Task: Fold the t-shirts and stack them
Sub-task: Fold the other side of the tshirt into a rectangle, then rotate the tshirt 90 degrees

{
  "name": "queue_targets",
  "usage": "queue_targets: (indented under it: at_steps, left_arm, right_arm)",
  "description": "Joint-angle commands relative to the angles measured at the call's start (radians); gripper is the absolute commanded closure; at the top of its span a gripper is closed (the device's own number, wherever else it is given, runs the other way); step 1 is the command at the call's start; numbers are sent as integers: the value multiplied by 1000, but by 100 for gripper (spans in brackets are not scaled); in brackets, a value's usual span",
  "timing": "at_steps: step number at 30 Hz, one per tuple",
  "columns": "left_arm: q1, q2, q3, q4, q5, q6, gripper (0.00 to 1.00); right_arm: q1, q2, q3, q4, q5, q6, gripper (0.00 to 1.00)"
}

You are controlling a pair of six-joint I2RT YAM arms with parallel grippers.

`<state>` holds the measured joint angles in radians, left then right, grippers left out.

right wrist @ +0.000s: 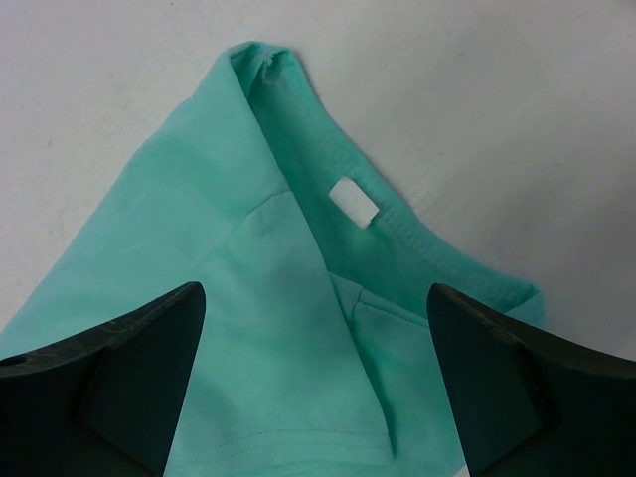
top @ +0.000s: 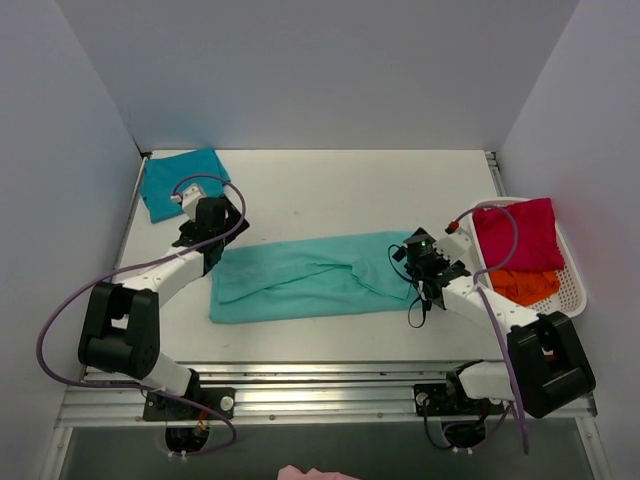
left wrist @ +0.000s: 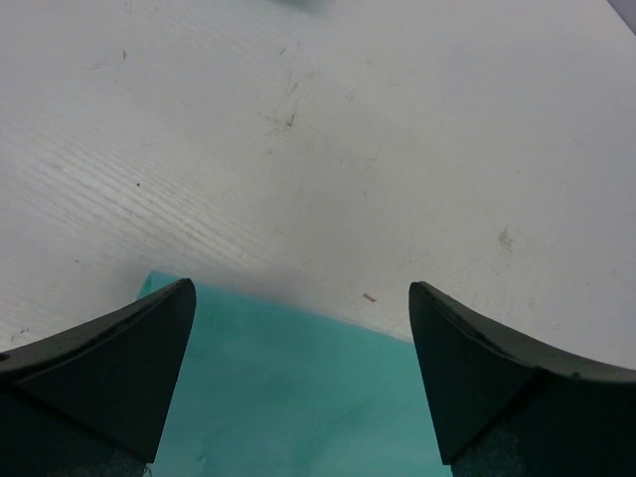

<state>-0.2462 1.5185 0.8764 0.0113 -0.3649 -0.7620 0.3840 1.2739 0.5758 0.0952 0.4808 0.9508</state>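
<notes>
Lengthwise folded mint-green t-shirt [top: 300,280] (white tag [right wrist: 353,202] showing), left claw [left wrist: 301,298] spread, right claw [right wrist: 316,293] spread.

1. The left gripper [left wrist: 301,293] points downward at a slant, its jaws spread wide apart.
2. The right gripper [right wrist: 316,293] points downward too, its jaws equally wide apart.
</notes>
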Motion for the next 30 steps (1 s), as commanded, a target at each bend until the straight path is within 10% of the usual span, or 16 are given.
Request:
queue_targets:
  at_steps: [1, 6, 16, 23, 30]
  left_arm:
    - [1, 38, 65, 88, 40, 9, 3]
    - [12, 71, 87, 99, 55, 7, 3]
    - [64, 83, 56, 153, 95, 12, 3]
    - [84, 94, 76, 153, 119, 24, 3]
    - [94, 83, 67, 167, 127, 32, 3]
  right_arm:
    - [-17, 71, -7, -14, 9, 36, 11]
    - [-11, 171, -4, 29, -24, 40, 17]
    - [-7, 333, 53, 106, -42, 11, 100]
    - [-10, 502, 270, 111, 31, -21, 100]
    - [-45, 908, 900, 35, 15, -121, 100]
